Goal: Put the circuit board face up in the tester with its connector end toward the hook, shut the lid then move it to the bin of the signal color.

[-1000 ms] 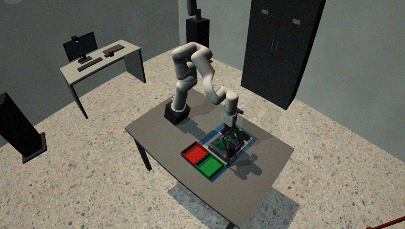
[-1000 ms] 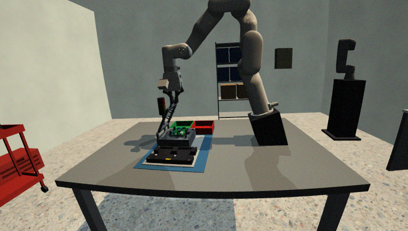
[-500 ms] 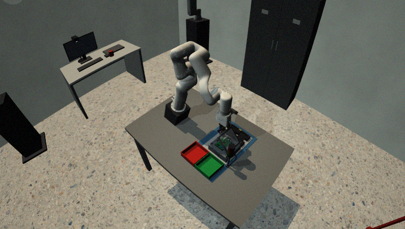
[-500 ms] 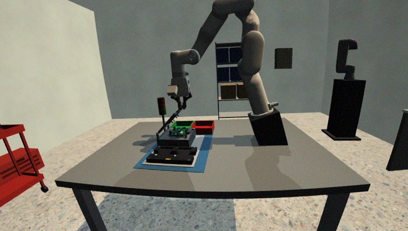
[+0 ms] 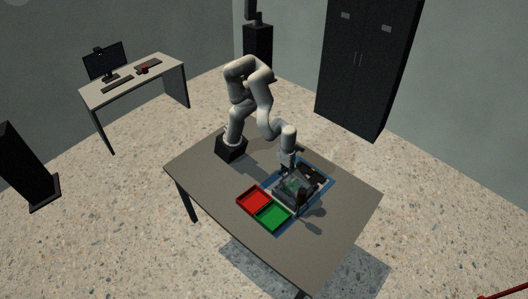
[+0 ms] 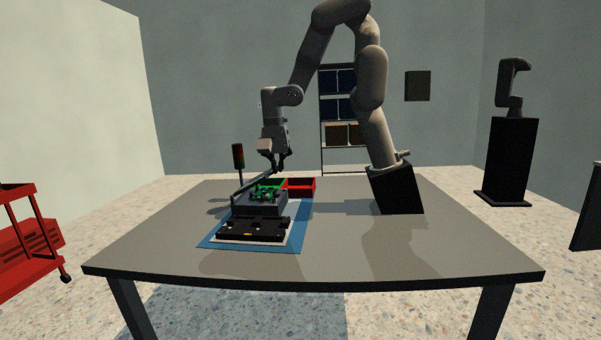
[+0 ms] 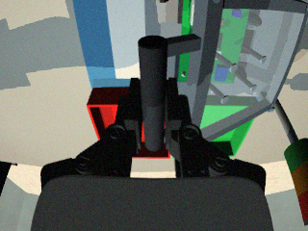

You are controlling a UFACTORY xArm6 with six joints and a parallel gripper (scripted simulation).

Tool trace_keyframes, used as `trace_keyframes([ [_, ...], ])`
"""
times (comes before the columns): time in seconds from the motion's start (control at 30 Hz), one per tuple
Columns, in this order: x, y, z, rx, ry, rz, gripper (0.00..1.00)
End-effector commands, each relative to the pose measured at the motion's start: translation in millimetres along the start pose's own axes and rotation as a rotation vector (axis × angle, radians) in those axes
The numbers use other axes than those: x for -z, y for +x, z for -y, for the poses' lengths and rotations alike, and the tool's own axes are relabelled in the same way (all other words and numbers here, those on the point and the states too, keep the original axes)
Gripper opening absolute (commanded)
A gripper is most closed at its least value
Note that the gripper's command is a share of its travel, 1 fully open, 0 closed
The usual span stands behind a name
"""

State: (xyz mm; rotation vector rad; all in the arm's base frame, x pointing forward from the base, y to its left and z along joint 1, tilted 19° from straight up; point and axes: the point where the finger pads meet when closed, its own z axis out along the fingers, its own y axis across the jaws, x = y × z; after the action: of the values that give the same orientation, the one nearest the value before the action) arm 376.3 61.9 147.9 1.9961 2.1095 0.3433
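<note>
Grey room, speckled floor, grey table (image 6: 379, 252) in the middle with a blue bench mat (image 6: 300, 236) on it. Arm (image 6: 371, 105) stands on its black base (image 6: 415, 202) on the right part of the table and reaches left over the mat.

On the mat, near to far in the exterior view: black tray (image 6: 253, 229), both pockets look empty; then tester (image 6: 257, 204); then green bin (image 6: 271, 181) and red bin (image 6: 300, 185) side by side at the far end. Signal tower (image 6: 238, 156) stands just left of the tester, no lamp visibly lit.

Circuit board (image 6: 264, 193) lies in the tester, under the half-lowered lid (image 7: 246, 52), seen through its clear panel in the wrist view. Whether pins and posts are properly met cannot be told.

Step in hand: closing the lid. Gripper (image 6: 277, 165) is clamped nearly closed on the lid handle (image 7: 154, 90), the dark bar between its fingers. Lid is tilted, raised edge at the gripper, hinge side low at the left. Board sits below and left of the gripper, not touched by it.

Next move probably calls for pressing the handle on down along the lid's arc until the hook latches, then waiting for the tower.
</note>
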Motion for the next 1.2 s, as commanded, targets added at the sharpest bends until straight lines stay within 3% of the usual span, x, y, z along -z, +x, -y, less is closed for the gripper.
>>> trace_keyframes([
  [0.0,-11.6,0.1,3.7,0.0,-0.005,0.0,0.0],
  [0.37,-38.5,0.1,12.9,0.0,-0.005,0.0,0.0],
  [1.17,-71.7,0.1,18.1,0.0,-0.005,0.0,0.0],
])
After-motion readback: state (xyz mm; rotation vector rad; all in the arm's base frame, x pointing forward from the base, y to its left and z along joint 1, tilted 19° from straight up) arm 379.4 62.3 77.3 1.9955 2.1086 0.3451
